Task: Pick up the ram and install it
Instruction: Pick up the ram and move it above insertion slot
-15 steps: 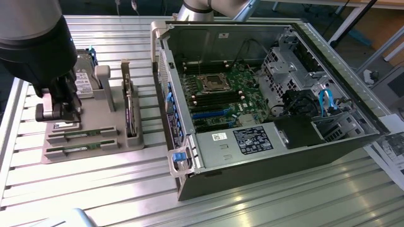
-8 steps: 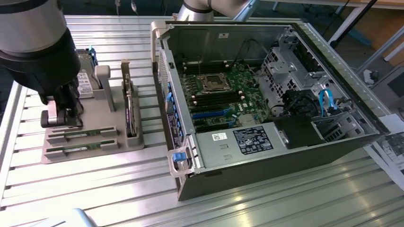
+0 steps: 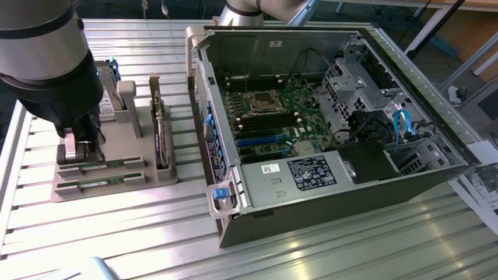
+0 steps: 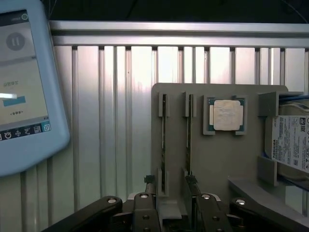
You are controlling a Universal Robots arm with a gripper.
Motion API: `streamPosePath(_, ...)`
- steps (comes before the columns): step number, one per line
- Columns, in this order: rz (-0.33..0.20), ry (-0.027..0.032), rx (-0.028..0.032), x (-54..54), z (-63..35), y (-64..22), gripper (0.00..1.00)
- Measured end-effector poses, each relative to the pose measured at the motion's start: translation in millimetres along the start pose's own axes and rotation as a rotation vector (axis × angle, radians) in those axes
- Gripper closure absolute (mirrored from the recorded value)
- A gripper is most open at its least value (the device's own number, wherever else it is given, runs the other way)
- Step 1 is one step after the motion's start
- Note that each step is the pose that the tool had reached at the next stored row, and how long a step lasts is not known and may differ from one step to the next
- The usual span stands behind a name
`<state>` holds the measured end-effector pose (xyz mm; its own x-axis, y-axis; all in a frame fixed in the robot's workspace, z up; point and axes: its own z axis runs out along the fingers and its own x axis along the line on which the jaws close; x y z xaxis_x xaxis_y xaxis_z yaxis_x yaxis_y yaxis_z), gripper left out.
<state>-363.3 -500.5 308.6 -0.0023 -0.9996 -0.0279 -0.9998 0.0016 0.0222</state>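
A ribbed metal table [image 3: 327, 256] carries everything. On the exterior view's right lies an open computer case [image 3: 327, 204], its motherboard [image 3: 288, 125] exposed. The robot arm [image 3: 43, 64] reaches down on the exterior view's left over a grey tray [image 3: 128, 143] that sits beside the case. A pale blue tablet [image 4: 21, 87] lies on the table just off the near edge of the tray. At the far end of the tray a hard drive [image 4: 292, 142] stands in its holder. An expansion card [image 3: 162, 137] stands upright along the side of the tray nearest the case. A square silver processor [image 4: 227, 115] rests in a recess between the hard drive and the near end. At that near end two slim green boards stand on edge in parallel slots: the ram stick [image 3: 100, 167], farther in, and the second ram stick [image 3: 100, 183], closest to the tray's edge. Neither is installed in the case. The gripper [image 4: 170, 180] hangs low over one end of these sticks with its fingers [image 4: 149, 181] spread apart and nothing between them. Whether the tips touch the tray or a stick cannot be told.
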Motion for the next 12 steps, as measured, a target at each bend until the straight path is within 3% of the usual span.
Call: streamPosePath(12,0.000,-0.0001,-0.0032,0.7,26.5,-0.6,0.64)
